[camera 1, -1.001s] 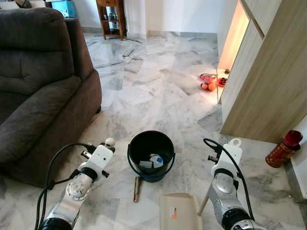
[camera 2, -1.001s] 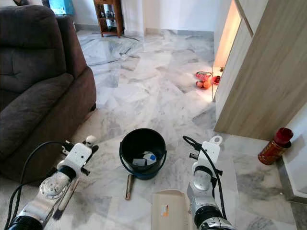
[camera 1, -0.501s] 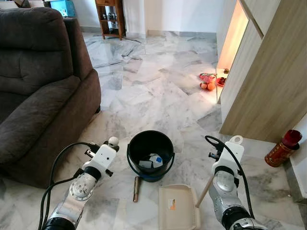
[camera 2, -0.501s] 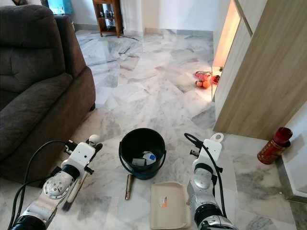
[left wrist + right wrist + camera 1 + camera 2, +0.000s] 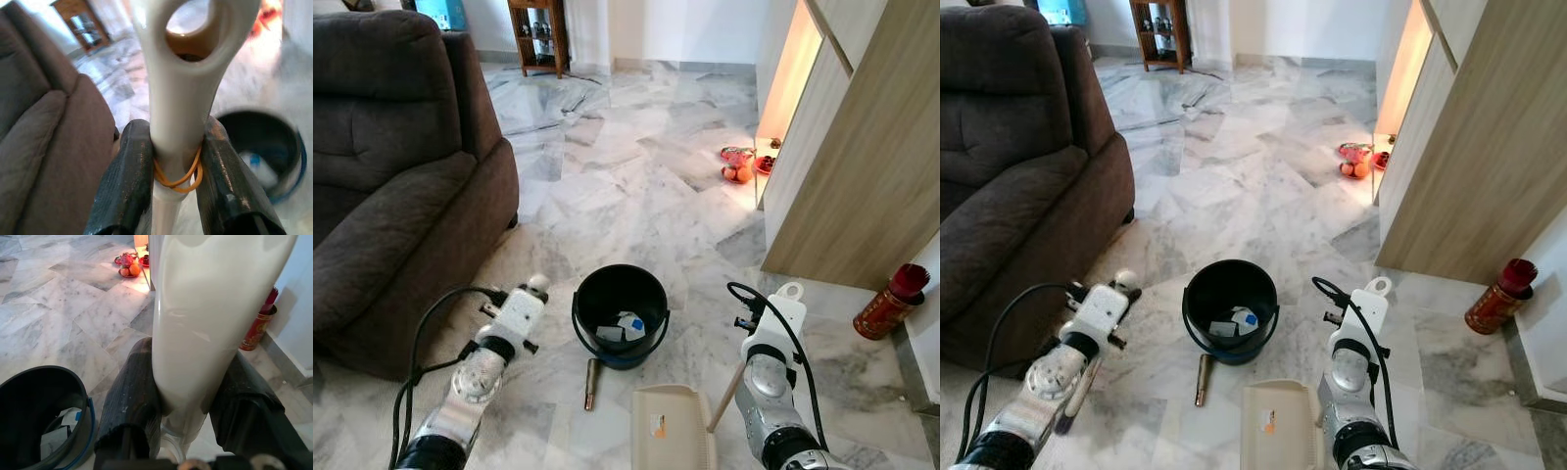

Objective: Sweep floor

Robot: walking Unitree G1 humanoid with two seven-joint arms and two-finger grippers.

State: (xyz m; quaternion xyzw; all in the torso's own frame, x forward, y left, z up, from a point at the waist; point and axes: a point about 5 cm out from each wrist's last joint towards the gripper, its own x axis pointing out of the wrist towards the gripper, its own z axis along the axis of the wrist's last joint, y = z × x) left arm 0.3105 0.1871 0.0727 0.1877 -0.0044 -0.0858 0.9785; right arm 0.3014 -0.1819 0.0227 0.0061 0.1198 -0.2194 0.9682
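Observation:
My left gripper point(image 5: 176, 133) is shut on the white handle of a hand brush point(image 5: 178, 73), which has a hole at its end and an orange rubber band around it. The brush point(image 5: 1077, 387) slants down towards the floor left of the black bucket point(image 5: 607, 292). Paper scraps point(image 5: 625, 328) lie in the bucket. My right gripper point(image 5: 190, 353) is shut on the white dustpan handle point(image 5: 205, 298). The cream dustpan point(image 5: 671, 431) rests on the marble floor just in front of the bucket, near my feet. A short brown cylinder point(image 5: 591, 384) lies on the floor beside the bucket.
A dark brown sofa point(image 5: 391, 176) fills the left side. A wooden cabinet point(image 5: 852, 166) stands on the right, with a red canister point(image 5: 891, 304) by its near end and a plate of fruit point(image 5: 739, 166) at its lit far corner. Open marble floor point(image 5: 626, 186) stretches ahead.
The dustpan slid a little away from me, then came back closer. My left arm with the brush shifted slightly left, away from the bucket.

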